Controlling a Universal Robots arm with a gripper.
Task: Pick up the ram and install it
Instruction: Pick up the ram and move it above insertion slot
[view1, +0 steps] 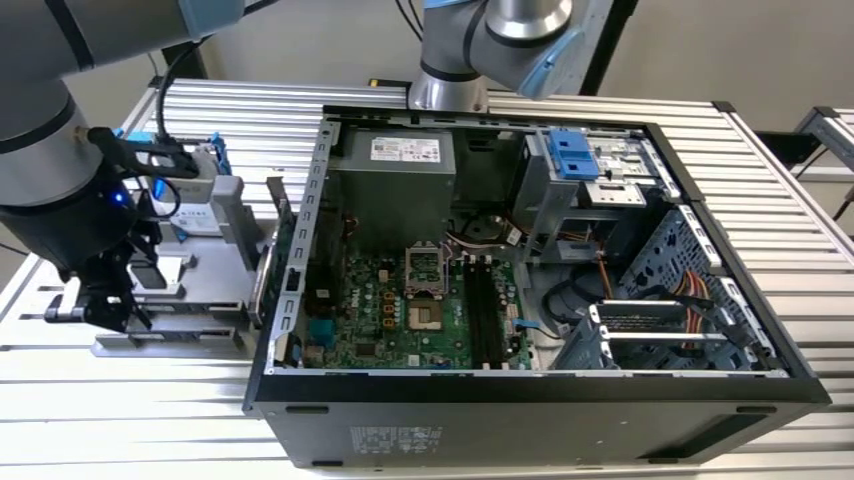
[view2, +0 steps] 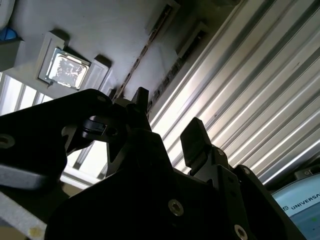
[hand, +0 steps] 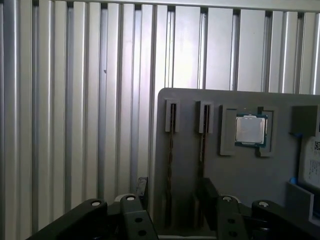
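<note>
Tool (hand: 174, 187) open wide, holding nothing; thin dark ram (hand: 170, 145) stands edgewise in slot of smooth grey tray (hand: 190, 100) beneath its gap, ribbed metal worktop (hand: 75, 100) beside.

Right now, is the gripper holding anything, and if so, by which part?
Nothing is held. The gripper is open above the grey tray, and the two ram sticks sit upright in the tray's slots, ungripped.

Open computer case (view1: 534, 425), grey tray (hand: 260, 175), slatted table (view1: 134, 425).
</note>
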